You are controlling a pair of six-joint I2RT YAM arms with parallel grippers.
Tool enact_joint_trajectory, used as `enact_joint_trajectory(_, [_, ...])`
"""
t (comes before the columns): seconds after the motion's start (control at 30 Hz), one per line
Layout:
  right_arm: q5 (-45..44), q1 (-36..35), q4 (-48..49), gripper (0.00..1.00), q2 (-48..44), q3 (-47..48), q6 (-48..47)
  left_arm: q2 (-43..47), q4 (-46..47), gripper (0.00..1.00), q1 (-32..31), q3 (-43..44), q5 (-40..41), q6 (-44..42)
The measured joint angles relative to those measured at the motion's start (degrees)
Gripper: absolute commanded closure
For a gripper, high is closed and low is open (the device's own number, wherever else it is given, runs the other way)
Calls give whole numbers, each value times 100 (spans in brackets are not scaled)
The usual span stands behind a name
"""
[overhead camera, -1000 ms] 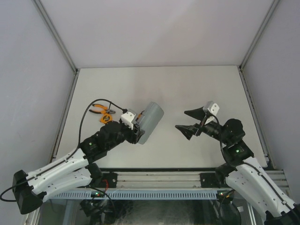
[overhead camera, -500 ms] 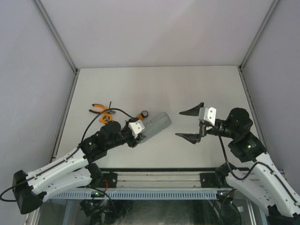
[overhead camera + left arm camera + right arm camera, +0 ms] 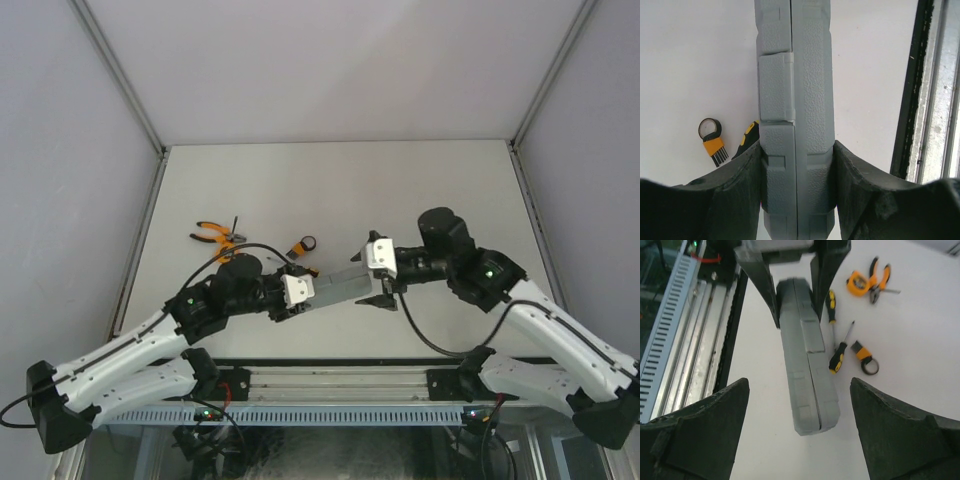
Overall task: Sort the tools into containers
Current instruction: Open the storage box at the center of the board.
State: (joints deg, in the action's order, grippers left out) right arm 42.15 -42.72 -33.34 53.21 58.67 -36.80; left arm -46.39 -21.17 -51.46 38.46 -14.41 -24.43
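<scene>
Pliers (image 3: pixel 210 233): orange-handled, lay flat on the worktop (image 3: pixel 330 190) towards its left edge, farthest left of the loose tools.
Tape measure (image 3: pixel 857 283): round, orange, lay just beside the pliers; mostly hidden by the left arm's cable in the top view.
Screwdrivers: two, yellow-and-black, lay flat on the worktop between the tape measure and the case. One (image 3: pixel 831 302) was close alongside the case; the other (image 3: pixel 840 352) lay at a slant with its tip pointing towards the pliers.
Hex-key set (image 3: pixel 301 245): orange-and-black with a ring, lay on the worktop next to the slanted screwdriver's handle, on the far side of the case.
Left gripper (image 3: pixel 300 290): fingers (image 3: pixel 740 175) clamped on either broad face of the case at its left end.
Tool case (image 3: pixel 340 283): grey, both halves closed together, turned on edge so that the seam and a latch tab faced the left wrist camera. It lay lengthwise left to right over the middle of the worktop, nearer the near edge than the far one. It was held clear of the worktop.
Right gripper (image 3: pixel 378 270): jaws wide apart, straddling the right end of the case, with a gap showing on each side in the wrist view; no contact seen.
</scene>
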Motion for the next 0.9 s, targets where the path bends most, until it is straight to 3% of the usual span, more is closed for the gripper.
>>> enact_joint_trajectory(0.53, [-758,-481,-273,22,1290,44,-356,280,-514,100,-83,2,-122,-389])
enact_joint_trajectory(0.77, [-1062,-516,-221,31,1532,37,-350,308,-509,100,-92,2,-101,-385])
enact_joint_trajectory(0.9, [-1163,-546,-199,46,1655,37,-339,339,-501,100,-92,2,-52,-376])
